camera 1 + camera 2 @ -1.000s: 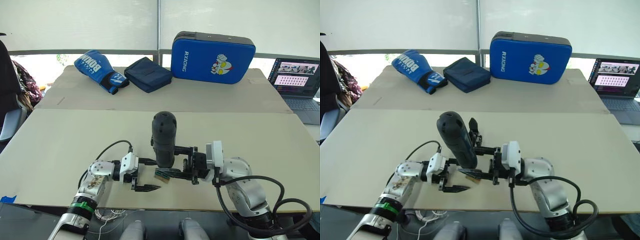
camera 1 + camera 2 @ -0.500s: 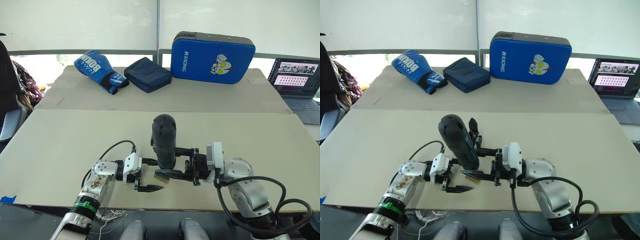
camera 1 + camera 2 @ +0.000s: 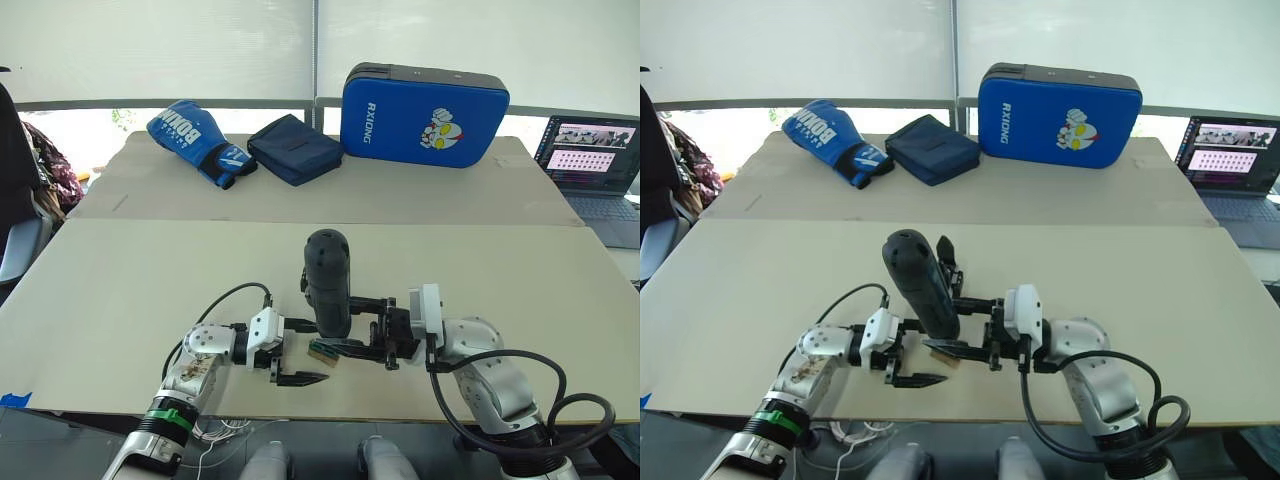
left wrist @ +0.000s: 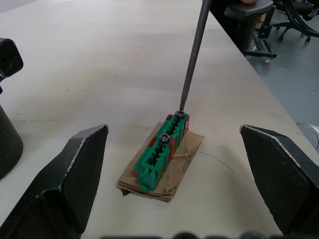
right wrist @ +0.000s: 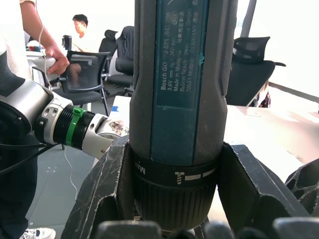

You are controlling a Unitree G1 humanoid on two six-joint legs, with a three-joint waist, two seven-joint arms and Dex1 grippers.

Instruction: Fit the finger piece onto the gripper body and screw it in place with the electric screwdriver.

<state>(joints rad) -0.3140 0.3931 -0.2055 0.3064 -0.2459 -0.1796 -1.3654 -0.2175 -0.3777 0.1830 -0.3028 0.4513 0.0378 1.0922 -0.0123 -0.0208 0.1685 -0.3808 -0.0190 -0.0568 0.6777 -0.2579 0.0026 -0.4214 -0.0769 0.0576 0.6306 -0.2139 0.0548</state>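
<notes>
Right gripper (image 3: 352, 335) clenches the thick black cylindrical electric screwdriver (image 3: 327, 282), bit on the green screw block (image 4: 162, 149); left gripper (image 4: 174, 172) released, fitting undone.

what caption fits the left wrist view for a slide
Screwdriver bit seated on a screw of the green block, between the open left pincer fingers.

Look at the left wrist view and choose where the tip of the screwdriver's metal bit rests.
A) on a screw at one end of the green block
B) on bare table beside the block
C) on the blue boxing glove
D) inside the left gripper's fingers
A: the electric screwdriver's thin bit meets the end screw of the green block, which lies on a cardboard scrap.
</notes>
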